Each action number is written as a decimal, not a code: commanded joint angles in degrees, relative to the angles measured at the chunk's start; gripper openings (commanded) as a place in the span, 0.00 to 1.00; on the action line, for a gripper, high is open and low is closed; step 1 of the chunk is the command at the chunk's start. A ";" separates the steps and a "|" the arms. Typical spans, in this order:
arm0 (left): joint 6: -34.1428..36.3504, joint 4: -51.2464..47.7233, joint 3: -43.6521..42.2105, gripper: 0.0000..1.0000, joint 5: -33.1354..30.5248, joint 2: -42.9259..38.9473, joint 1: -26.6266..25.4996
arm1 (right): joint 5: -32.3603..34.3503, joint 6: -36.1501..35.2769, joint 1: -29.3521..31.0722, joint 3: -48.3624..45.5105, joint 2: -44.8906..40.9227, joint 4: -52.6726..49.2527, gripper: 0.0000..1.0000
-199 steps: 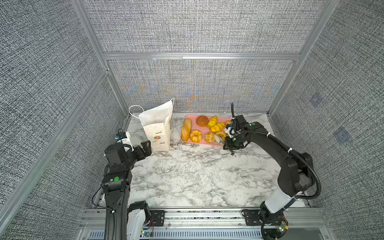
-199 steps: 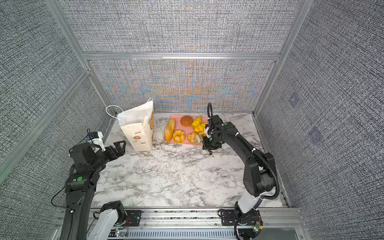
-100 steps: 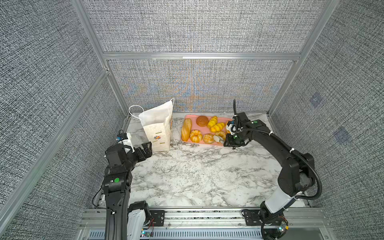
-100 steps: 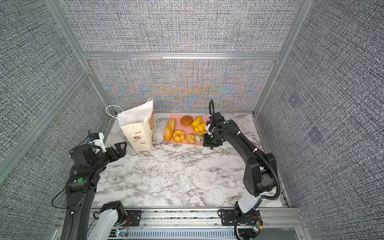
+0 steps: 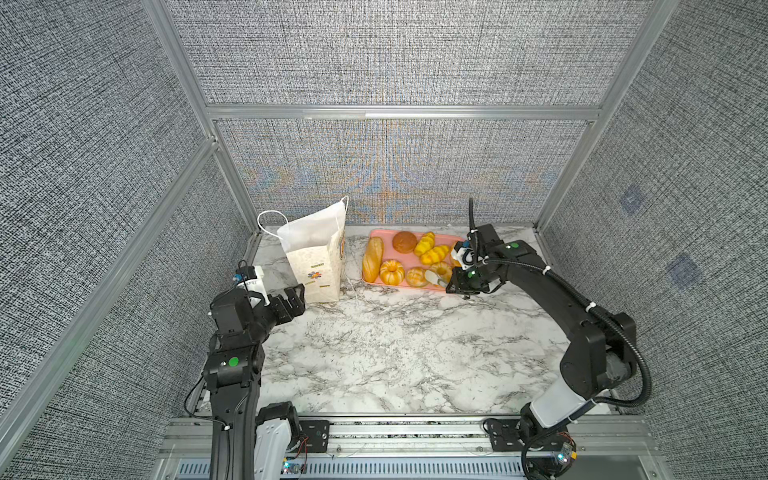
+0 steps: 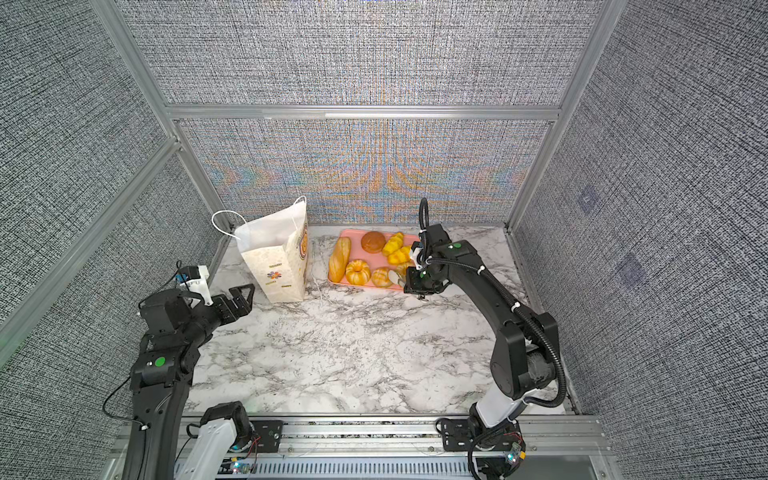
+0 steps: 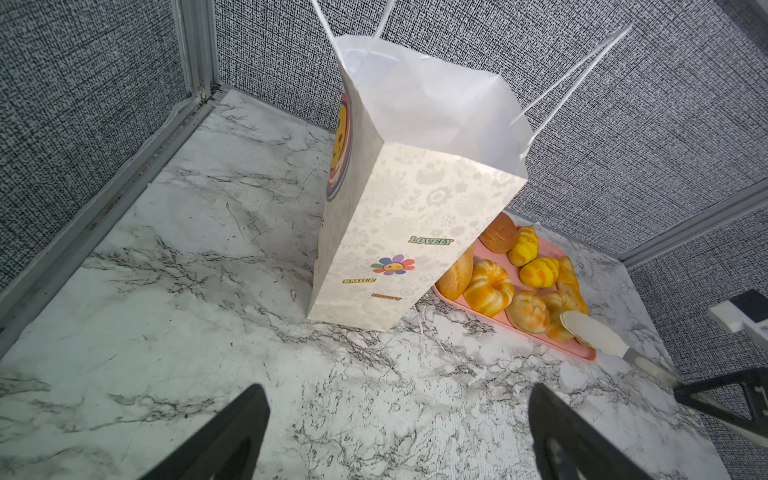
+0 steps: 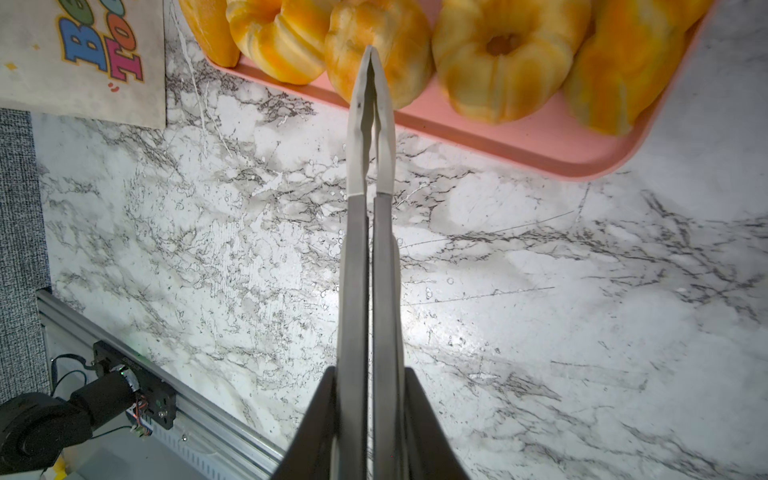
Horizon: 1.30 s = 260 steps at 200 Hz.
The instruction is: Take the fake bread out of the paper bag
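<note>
Pink tray [image 8: 519, 141] at the counter's [image 5: 395, 340] far edge holds your fake bread [image 5: 392, 272]; the right gripper [image 5: 454, 284] clamps tongs [image 5: 434, 277] squeezed empty beside it. Your spread left gripper [image 5: 293, 300] is nearer the paper bag [image 5: 318, 266].

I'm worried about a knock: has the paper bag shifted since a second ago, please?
No: the paper bag stands upright, just as far left of the pink tray as before.
</note>
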 commanded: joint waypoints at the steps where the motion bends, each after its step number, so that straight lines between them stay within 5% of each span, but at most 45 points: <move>1: -0.13 -0.39 -0.44 0.98 0.73 -0.24 0.02 | -1.76 0.15 0.42 -0.92 0.68 0.81 0.00; 121: -1.29 2.18 -2.02 0.98 1.53 -1.01 0.02 | 0.69 0.67 -0.05 6.31 7.64 2.06 0.00; 184: -9.11 3.39 -4.81 0.93 -7.06 -2.45 0.02 | 4.98 0.70 -0.77 2.55 -3.52 -1.72 0.00; 236: -16.42 4.48 -15.66 0.78 0.87 -2.47 -1.74 | 4.88 1.98 -2.10 -4.18 -9.89 0.55 0.00; 260: -17.03 7.87 -16.98 0.77 -0.35 4.17 -5.39 | 4.06 3.09 -2.18 -6.81 -11.14 2.70 0.00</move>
